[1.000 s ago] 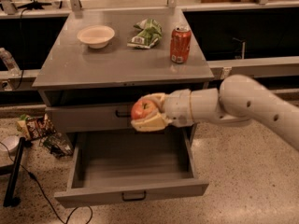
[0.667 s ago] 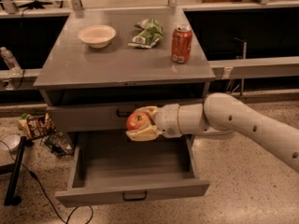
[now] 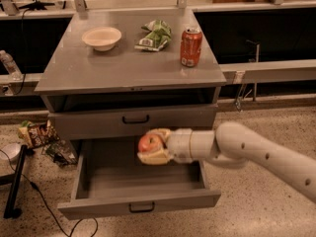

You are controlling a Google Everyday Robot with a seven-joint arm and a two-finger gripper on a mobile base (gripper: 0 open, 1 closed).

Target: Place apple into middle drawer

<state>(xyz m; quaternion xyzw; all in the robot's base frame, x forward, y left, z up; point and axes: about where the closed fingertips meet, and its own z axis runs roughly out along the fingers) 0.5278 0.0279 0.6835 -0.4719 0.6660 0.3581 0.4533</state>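
Pale and two-fingered, the robot's gripper (image 3: pixel 148 145) is clamped on a small round red apple (image 3: pixel 149 143) with orange-yellow patches, one finger (image 3: pixel 154 158) on the near side of the fruit and the other on its far side. It holds the apple above the rear half of the wide grey metal middle drawer (image 3: pixel 140 200), which stands pulled out with its small black bar handle (image 3: pixel 141 207) facing the room. The apple hangs clear of the drawer floor, just below the matching grey drawer front (image 3: pixel 98 122) above, which is closed. The white, rounded arm (image 3: pixel 256 154) reaches in from the right, crossing over the drawer's right wall.

On the grey cabinet top (image 3: pixel 123 70) sit a shallow cream bowl (image 3: pixel 101 37) at the left, a crumpled green snack bag (image 3: pixel 155 33) in the middle and a red soda can (image 3: pixel 191 46) upright at the right (none of them touching). Down on the speckled floor (image 3: pixel 256 211), left of the cabinet, lie a brown snack packet (image 3: pixel 37 132) and a black stand leg (image 3: pixel 14 184) with a cable trailing beside it.
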